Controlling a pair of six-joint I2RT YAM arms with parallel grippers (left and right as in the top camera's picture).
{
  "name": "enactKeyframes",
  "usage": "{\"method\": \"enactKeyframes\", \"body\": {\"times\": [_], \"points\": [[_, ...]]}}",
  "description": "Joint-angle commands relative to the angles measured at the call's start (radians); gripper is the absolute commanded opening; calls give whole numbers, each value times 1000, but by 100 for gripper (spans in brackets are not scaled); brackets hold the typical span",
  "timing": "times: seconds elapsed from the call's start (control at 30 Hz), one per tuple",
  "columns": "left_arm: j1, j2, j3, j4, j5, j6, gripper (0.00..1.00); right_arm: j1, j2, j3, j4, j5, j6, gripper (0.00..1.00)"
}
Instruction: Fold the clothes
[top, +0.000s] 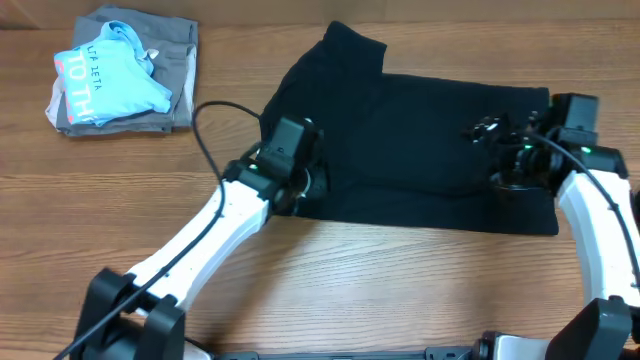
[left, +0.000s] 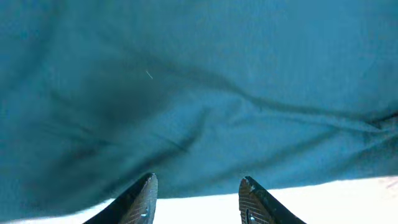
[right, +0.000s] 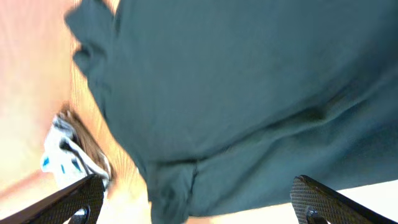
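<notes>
Lettering (top: 82, 97) "TO TH" on blue shirt (top: 118, 80) — near black clothes (top: 420, 140).

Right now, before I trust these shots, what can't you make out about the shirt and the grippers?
- Overhead: the left gripper tips are hidden under its own wrist, so contact with the black T-shirt is unclear.
- Overhead: the shirt's right end is covered by the right gripper and its arm.
- Left wrist: fabric fills the frame and the shirt's outline is cut off.
- Right wrist: blurred, so the light blue shirt lettering is unreadable.
- Overhead: the grey folded garment is mostly covered by the blue shirt.
</notes>
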Motion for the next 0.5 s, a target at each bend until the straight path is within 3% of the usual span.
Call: {"method": "enactKeyframes", "body": {"times": [0.0,0.13,0.47], "points": [[-41,85,4,8,68,-167,45,62,-8,-8,18,53,8,100],[-48,146,4,12,63,-243,42,83,-8,-8,8,130,8,100],[-33,209,4,78,32,-293,42,83,-8,-8,10,130,24,100]]}}
